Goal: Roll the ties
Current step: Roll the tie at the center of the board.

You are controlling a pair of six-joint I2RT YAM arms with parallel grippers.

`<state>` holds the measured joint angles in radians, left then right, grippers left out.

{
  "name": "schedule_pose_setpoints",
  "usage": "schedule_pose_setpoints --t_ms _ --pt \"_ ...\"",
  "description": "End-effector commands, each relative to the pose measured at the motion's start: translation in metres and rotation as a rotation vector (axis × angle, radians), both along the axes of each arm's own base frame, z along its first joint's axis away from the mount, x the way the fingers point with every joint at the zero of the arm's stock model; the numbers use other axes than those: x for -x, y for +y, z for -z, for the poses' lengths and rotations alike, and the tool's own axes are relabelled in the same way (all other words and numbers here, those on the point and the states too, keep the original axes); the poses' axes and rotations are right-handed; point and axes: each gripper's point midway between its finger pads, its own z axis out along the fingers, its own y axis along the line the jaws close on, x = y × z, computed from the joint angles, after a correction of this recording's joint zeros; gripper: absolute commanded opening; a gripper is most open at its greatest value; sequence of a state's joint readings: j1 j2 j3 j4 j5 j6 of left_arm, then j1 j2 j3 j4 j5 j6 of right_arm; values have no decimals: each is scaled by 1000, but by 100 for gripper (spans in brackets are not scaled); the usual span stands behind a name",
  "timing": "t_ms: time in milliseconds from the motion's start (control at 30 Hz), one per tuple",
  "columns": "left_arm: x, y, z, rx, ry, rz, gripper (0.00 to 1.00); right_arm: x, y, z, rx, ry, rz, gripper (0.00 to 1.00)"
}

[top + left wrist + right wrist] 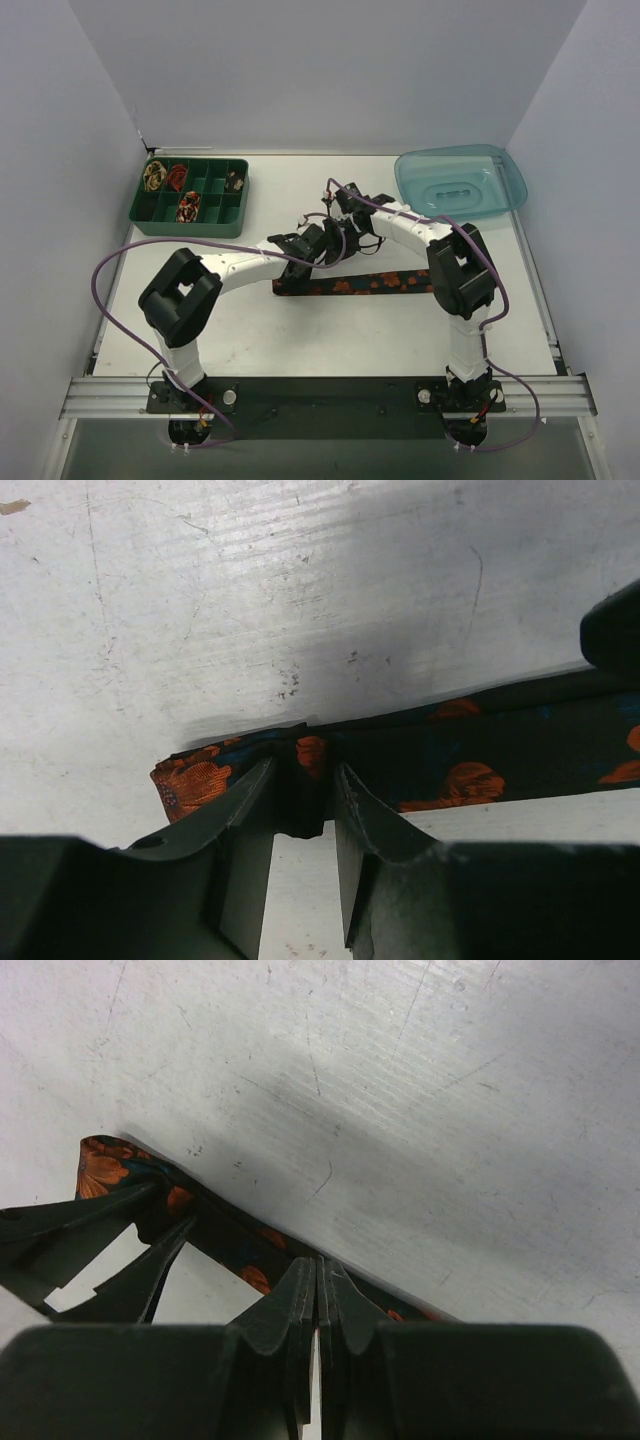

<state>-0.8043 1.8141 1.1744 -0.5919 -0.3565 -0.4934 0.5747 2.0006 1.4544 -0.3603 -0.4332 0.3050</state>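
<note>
Partly hidden, tie (460, 780) pinched between jaws.

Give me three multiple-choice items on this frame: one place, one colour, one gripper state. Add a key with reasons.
1. Where on the table is the tray?
A far left corner; B far right corner; C near edge, centre.
2. What colour are the flowers on the tie?
A white; B orange; C green.
3. What state is the right gripper in?
A open above the tie; B open, resting on the table; C shut, clear of the tie.

Key:
1 A: the top view shows the tray at the far left corner.
2 B: orange blooms on dark cloth show in every view.
3 C: the right wrist view shows it closed with nothing pinched in it.
</note>
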Motion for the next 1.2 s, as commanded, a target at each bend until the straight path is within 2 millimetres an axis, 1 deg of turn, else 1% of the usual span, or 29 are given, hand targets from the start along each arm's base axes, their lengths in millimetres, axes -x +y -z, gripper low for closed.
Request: schedule_pose_setpoints --t_ms 0,33,67,100,133,167,333,500,633,700,733,800,833,967,1100,1167 --pt "-3 -15 2 183 10 -59 39 7 -7 -9 4 5 -10 0" --pt "-6 -13 1 206 8 -75 39 6 -7 -8 4 5 -8 0" --pt "-11 -16 -4 253 -16 -77 39 7 -7 -9 5 3 -10 0" --pt "-4 -17 1 282 11 -68 39 7 -7 -8 6 4 -10 0" --pt "-6 -14 1 298 9 -80 39 7 -8 -7 6 6 -10 0" --pt "-8 -16 -1 322 -4 -84 39 8 -7 -7 8 9 -11 0" --pt "-3 -11 9 332 29 -97 39 7 -6 -8 1 9 -14 0" --pt "-1 -14 6 367 21 -94 40 5 -5 -9 10 0 -19 0" --pt "-2 -14 -6 392 -9 -91 40 9 -2 -12 18 -3 -36 0" --pt "-4 -11 -18 401 -41 -93 40 10 0 -15 14 -6 -42 0" --pt "-6 -11 -27 413 -65 -94 40 10 1 -17 13 -11 -43 0" --pt "-7 -7 -35 414 -89 -99 40 9 4 -19 5 -15 -48 0" --pt "-8 -6 -41 424 -105 -98 40 11 5 -21 1 -11 -52 0" --pt "-6 -2 -51 434 -125 -99 41 15 14 -28 8 -33 -87 0" --pt "-5 4 -56 455 -134 -105 42 25 35 -44 -14 -74 -147 0" --pt "-4 9 -57 480 -129 -116 42 31 44 -48 -39 -66 -170 0"
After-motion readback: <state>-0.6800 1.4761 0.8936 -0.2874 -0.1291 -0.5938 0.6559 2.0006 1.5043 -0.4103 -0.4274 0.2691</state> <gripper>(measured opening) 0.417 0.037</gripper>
